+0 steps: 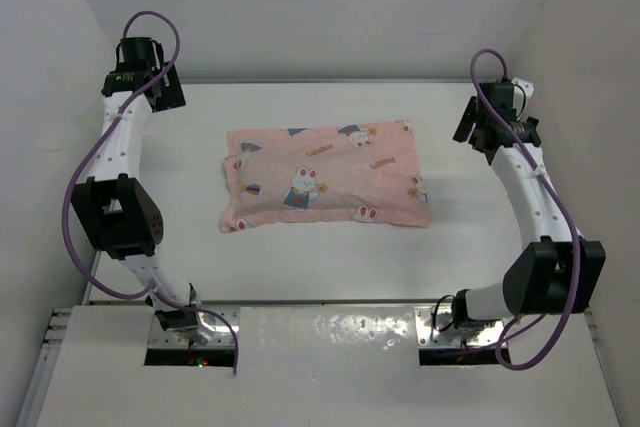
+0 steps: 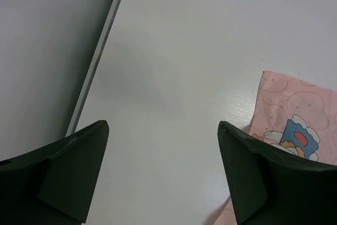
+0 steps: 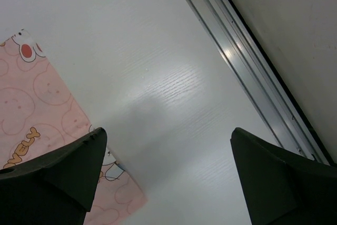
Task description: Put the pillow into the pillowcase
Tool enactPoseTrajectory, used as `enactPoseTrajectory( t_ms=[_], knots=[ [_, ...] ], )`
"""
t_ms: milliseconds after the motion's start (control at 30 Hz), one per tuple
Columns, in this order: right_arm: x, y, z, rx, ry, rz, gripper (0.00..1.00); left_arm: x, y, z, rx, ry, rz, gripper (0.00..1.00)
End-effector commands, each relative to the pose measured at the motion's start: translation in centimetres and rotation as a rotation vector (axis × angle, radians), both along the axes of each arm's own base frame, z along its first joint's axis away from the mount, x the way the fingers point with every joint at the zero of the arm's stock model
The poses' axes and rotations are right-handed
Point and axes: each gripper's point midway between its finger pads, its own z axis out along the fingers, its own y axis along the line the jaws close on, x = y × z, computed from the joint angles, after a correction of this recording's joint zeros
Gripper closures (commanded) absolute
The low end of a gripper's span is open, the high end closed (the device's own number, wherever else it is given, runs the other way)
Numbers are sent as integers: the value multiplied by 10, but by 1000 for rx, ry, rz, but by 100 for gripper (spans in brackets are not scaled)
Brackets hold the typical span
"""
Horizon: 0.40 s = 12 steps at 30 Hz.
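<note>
Left gripper (image 2: 162, 125) and right gripper (image 3: 168, 130) both gape empty; the plump pillowcase (image 1: 322, 179) lies outside each pair of jaws, apparently filled; withdraw upward without snagging its corners.

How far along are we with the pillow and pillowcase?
Done, it seems: the pillowcase lies plump on the table, and no bare pillow shows anywhere, so it is likely inside. In hand: nothing; the left gripper and right gripper hang open, apart from it. Left: probably nothing, though I cannot see the case's opening.
</note>
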Motion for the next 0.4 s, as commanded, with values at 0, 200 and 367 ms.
enactPoseTrajectory(
  t_ms=[0, 200, 367],
  knots=[
    [5, -1, 22, -3, -88, 12, 1, 8, -4, 13, -19, -64, -1, 17],
    [6, 7, 22, 20, -111, 63, 1, 6, -6, 10, -26, -58, -12, 17],
    [4, 18, 17, 47, -133, 134, 1, 5, -6, 6, -30, -49, -14, 18]
  ],
)
